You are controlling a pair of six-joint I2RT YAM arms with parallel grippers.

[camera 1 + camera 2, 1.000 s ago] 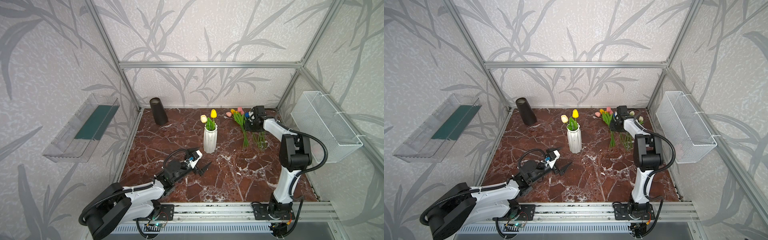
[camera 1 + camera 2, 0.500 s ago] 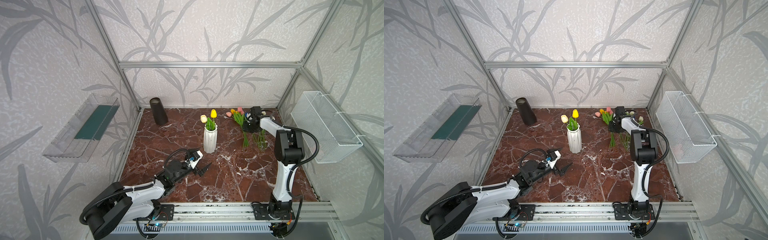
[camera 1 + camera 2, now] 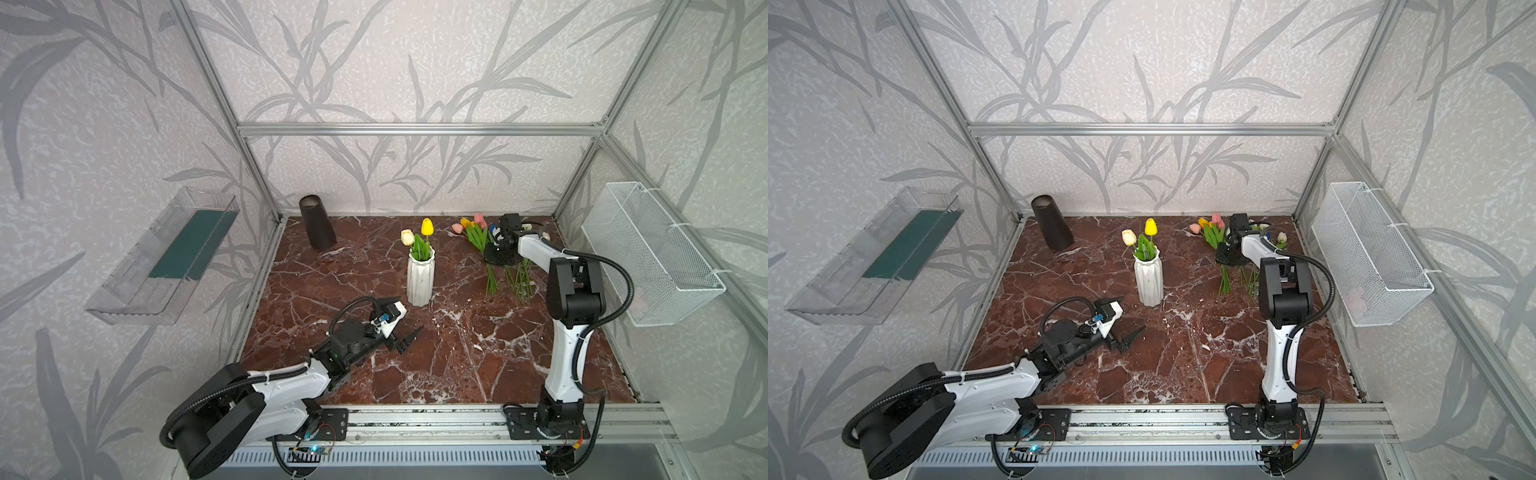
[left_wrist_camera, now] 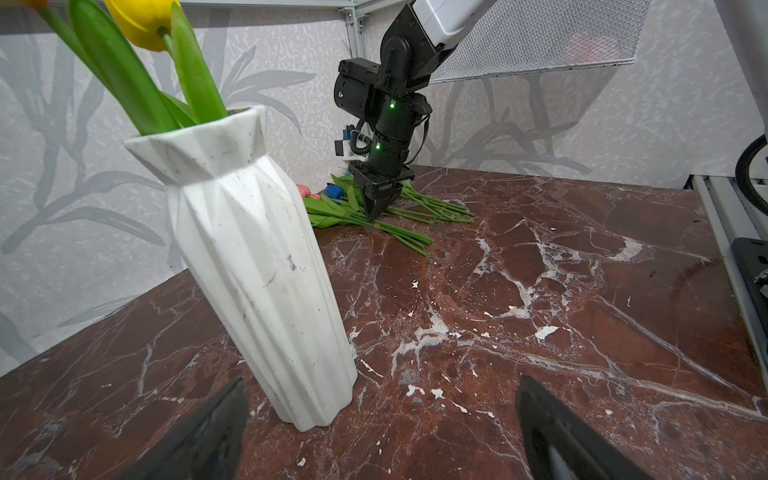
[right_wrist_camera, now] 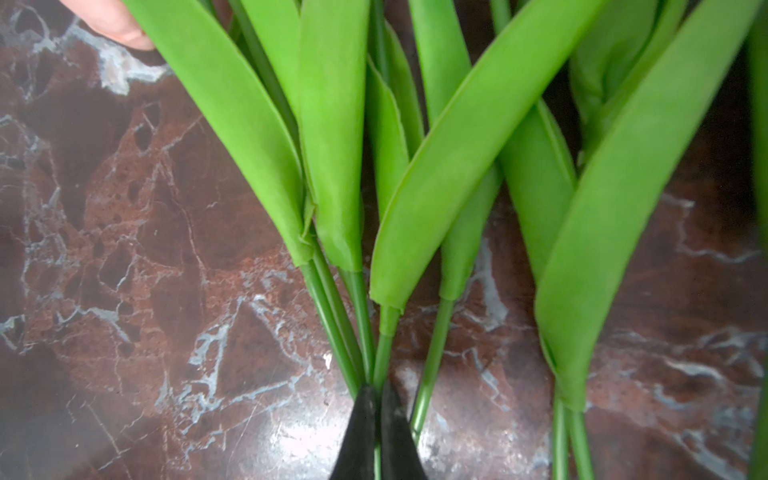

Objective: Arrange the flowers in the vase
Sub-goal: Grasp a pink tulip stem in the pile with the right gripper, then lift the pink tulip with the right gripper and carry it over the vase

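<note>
green plastic-looking stems of the flowers [image 3: 478, 239] lie heaped on the bench [image 3: 457, 353] near the vase [image 3: 420, 278] in both top views. left wrist: left tool [image 4: 382, 436] spread wide, empty; right tool [image 4: 376, 210] down in the heap. right wrist: it pinches seemingly one thin stem below the leaves, a fair hold; light, springy, slippery; its head out of view.

surface: red-brown marble table [image 3: 457, 357] with white veins | middle: white ribbed vase [image 3: 420, 276] standing upright | back left corner: black cup [image 3: 316, 224] standing, mouth up | back right: flowers [image 3: 476, 239] lying flat in two loose bunches, heads toward the back wall
</note>
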